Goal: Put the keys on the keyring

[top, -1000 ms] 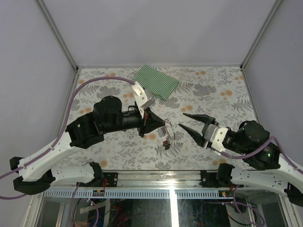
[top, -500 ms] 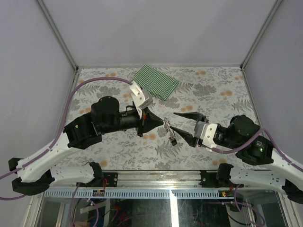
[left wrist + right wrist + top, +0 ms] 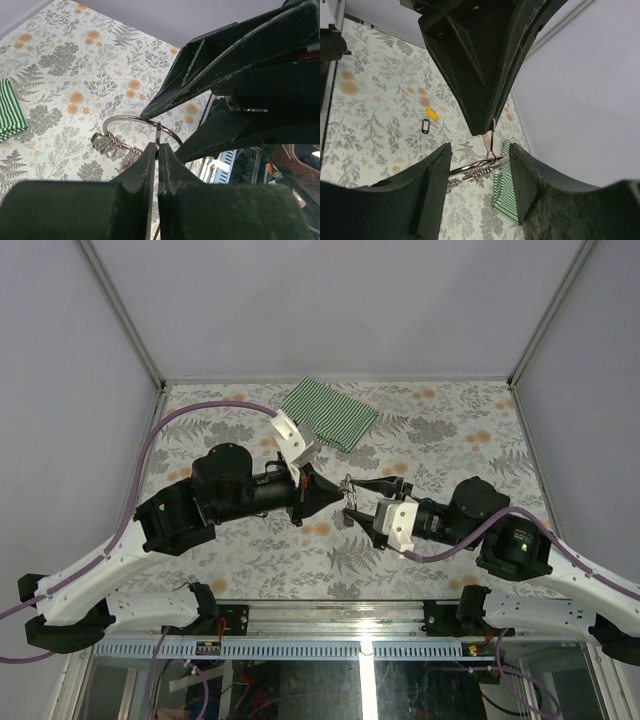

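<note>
The keyring point(image 3: 349, 487), thin silver wire rings with a coiled part, hangs above the table between both grippers. My left gripper point(image 3: 334, 498) is shut on a thin wire loop of it, which shows in the left wrist view point(image 3: 157, 134). My right gripper point(image 3: 356, 498) is open; in the right wrist view point(image 3: 480, 167) its fingers stand either side of the keyring point(image 3: 470, 169) without touching it. Two keys lie on the table in the right wrist view, one with a yellow tag point(image 3: 432, 114), one with a black tag point(image 3: 425, 126). They are hidden in the top view.
A green-and-white striped cloth point(image 3: 330, 412) lies folded at the back of the floral table point(image 3: 450, 430), behind the left wrist. It also shows in the right wrist view point(image 3: 502, 197). Metal frame posts stand at the back corners.
My right gripper has moved left across the table, still open, until its fingers straddle the keyring. My left gripper has kept hold of the keyring.
</note>
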### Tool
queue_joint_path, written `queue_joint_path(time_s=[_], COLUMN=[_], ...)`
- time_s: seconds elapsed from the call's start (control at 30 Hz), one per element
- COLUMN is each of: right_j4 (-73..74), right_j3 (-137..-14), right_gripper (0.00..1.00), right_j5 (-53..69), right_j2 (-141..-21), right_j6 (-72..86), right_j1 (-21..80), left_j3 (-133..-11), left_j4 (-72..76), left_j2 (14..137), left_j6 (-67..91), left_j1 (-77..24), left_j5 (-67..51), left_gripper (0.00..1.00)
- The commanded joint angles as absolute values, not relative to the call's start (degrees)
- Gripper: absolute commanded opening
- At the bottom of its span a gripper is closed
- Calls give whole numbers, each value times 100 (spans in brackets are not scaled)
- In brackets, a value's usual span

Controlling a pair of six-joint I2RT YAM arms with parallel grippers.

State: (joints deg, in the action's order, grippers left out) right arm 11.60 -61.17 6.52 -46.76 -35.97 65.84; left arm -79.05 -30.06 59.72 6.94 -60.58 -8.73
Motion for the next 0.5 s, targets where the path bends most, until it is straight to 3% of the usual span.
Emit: queue_joint_path(time_s=[0.0, 0.23, 0.47], right_j4=[909, 853, 910], right_j3=[-6163, -6054, -6034], right_gripper=[54, 43, 43], right_j5=[356, 39, -37], right_j2=[-4712, -4651, -4665], right_j6=[-4092, -4598, -4868], right_j1=[6602, 6603, 6602], left_j3=[-8047, -8051, -8088], left_j4=[-2588, -2617, -2627], left_j2=[5933, 5964, 6041], left_j6=[791, 791, 782], left_j1=[-6029, -6028, -6028], left_j5=[-869, -916, -997], left_gripper=[0, 0, 0])
